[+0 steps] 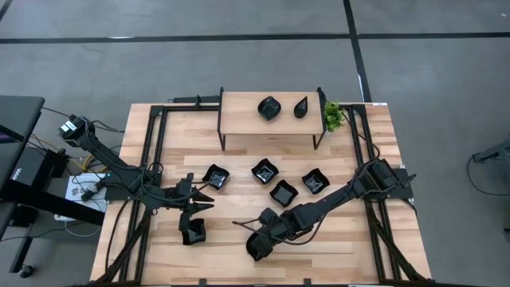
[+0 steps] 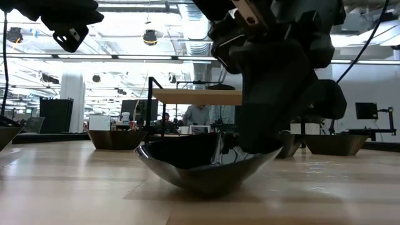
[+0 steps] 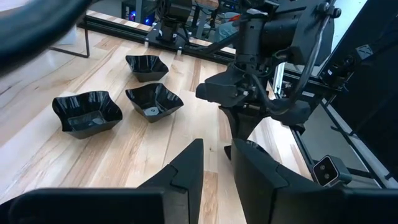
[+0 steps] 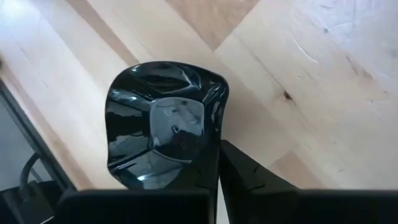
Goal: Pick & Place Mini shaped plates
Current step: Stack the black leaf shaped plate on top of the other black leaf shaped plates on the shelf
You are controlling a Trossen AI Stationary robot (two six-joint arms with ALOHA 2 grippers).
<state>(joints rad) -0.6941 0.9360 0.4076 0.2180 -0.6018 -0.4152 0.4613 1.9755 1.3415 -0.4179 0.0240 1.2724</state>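
Note:
Several glossy black mini shaped plates lie on the wooden table: four in a loose row, and one near the front. Two more sit on a small raised shelf at the far edge. My right gripper is at the near middle of the table, shut on a wavy-edged plate. My left gripper hovers open left of it, just beyond the front plate, touching nothing. My right gripper holds the wavy-edged plate by its rim, on the side nearest the arm. The rim is pinched between the two fingers, which come slanting down from above. One finger shows outside the wall; the other shows inside the plate. The plate's underside sits on the table.
A small green plant stands at the shelf's right end. Dark metal frames run along both sides of the table. Bare wood lies at the near right. A person shows in the room beyond the table.

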